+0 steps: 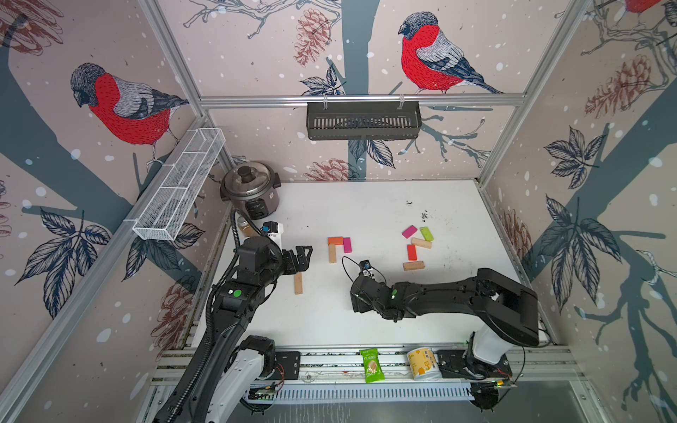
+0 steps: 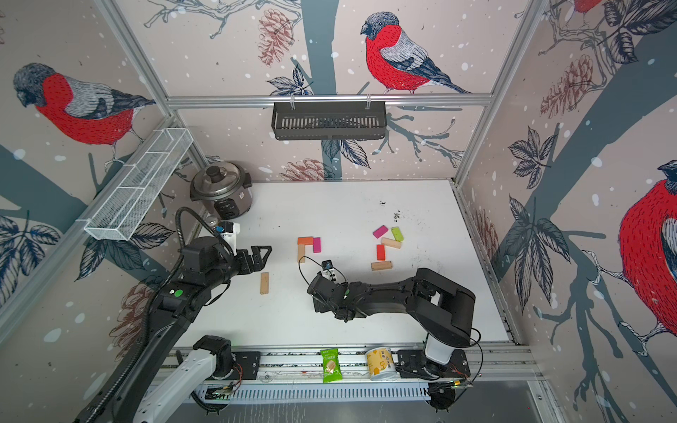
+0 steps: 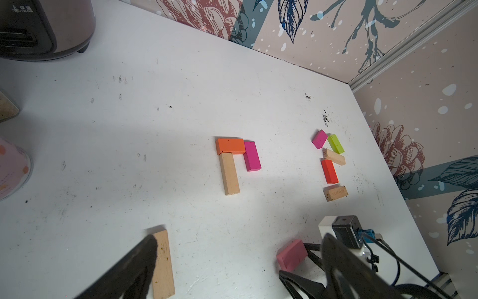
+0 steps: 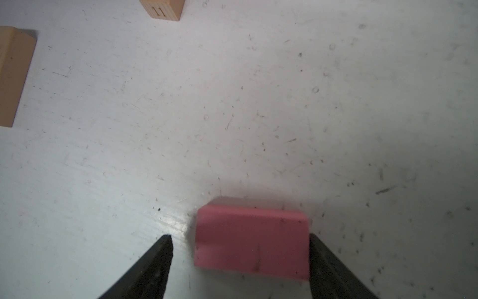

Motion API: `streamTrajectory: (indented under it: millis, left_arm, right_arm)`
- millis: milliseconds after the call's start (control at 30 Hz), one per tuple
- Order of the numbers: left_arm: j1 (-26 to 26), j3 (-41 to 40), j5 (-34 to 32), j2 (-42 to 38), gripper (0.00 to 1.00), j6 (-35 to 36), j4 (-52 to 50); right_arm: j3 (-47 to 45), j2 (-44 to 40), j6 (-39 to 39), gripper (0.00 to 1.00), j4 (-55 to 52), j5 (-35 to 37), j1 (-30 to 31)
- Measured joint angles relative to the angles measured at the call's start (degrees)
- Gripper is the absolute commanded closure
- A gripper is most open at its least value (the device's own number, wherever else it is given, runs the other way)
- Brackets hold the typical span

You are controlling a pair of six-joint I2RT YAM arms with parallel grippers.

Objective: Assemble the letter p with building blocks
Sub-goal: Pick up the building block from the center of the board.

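An orange block (image 1: 335, 240), a magenta block (image 1: 347, 244) and a wood bar (image 1: 332, 253) lie joined at mid-table. To their right is a loose cluster: magenta (image 1: 409, 231), lime green (image 1: 426, 233), red (image 1: 411, 252) and two wood blocks (image 1: 414, 265). My left gripper (image 1: 307, 259) stands open above another wood bar (image 1: 298, 282). My right gripper (image 4: 240, 236) straddles a light pink block (image 4: 252, 243) on the table. One finger touches it and a gap remains at the other. The right wrist hides that block in both top views.
A rice cooker (image 1: 251, 190) stands at the back left with a jar (image 1: 245, 227) near it. A green snack packet (image 1: 372, 365) and a yellow cup (image 1: 423, 363) lie on the front rail. A black basket (image 1: 362, 121) and a white wire basket (image 1: 179, 183) hang on the walls.
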Motion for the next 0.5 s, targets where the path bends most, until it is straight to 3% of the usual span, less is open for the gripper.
streamTrajectory:
  millis: [500]
  left_arm:
    - [0.00, 0.00, 0.00, -0.11, 0.03, -0.02, 0.00]
  right_arm:
    - [0.76, 0.72, -0.11, 0.37, -0.42, 1.18, 1.11]
